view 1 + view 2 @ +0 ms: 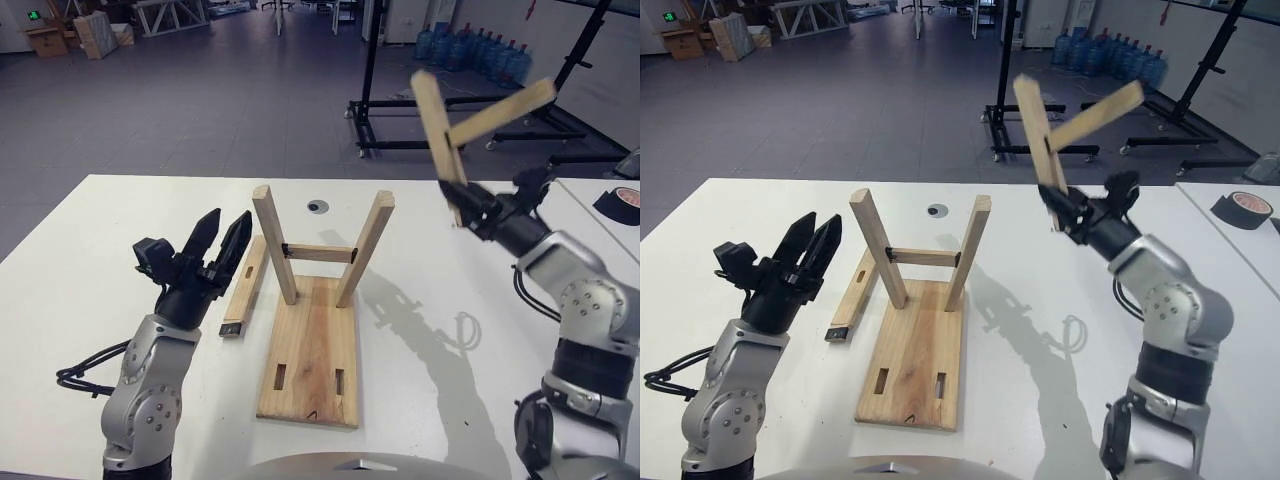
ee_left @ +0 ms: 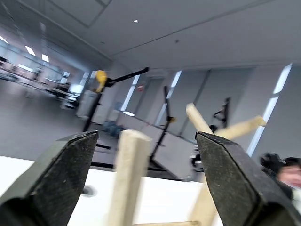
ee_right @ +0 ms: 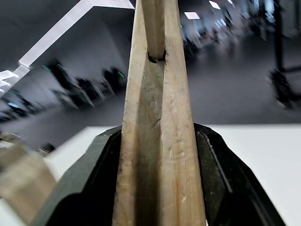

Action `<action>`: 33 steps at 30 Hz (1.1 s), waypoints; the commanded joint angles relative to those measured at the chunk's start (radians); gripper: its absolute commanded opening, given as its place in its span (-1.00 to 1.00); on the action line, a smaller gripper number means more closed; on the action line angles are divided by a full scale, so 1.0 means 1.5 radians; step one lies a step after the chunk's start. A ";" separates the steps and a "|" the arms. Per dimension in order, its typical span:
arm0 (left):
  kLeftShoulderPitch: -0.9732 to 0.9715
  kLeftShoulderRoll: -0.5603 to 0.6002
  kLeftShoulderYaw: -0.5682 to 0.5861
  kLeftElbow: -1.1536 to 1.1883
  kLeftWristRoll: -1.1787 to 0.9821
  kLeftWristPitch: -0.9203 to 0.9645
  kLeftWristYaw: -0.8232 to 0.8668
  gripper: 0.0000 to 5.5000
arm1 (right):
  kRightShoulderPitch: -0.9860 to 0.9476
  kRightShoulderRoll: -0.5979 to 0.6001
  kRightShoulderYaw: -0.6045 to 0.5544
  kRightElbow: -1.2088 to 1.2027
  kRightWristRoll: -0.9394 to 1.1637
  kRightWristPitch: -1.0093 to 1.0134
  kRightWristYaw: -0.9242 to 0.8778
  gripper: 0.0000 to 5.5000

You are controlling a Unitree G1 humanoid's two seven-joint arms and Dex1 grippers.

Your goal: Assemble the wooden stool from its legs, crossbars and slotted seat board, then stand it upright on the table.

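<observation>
So the white surface [image 1: 100,220] takes up the whole lower half of the frame. The slotted seat board [image 1: 310,360] lies flat on it at lower centre, with two open slots showing at its near end. Two legs, one on the left [image 1: 275,245] and one on the right [image 1: 365,250], stand up from its far end. They splay apart a bit toward the top and are joined by a crossbar [image 1: 322,253].

Up in the upper right, the right gripper [image 1: 468,212] has its jaws clamped on the lower end of another leg [image 1: 438,130]. It's held high off the surface, with a second crossbar [image 1: 505,108] sticking out of it sideways.

A loose leg [image 1: 245,285] lies flat just beside the board's left edge. The left gripper [image 1: 231,217] hovers at lower left near it, pointing up with jaws wide and nothing in them.

A black tape roll [image 1: 618,203] sits at the right edge.
</observation>
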 commanded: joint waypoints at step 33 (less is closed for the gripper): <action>-0.038 0.163 -0.018 -0.037 -0.376 0.174 -0.125 0.39 | 0.184 -0.126 0.304 -0.220 0.204 0.032 0.255 -0.26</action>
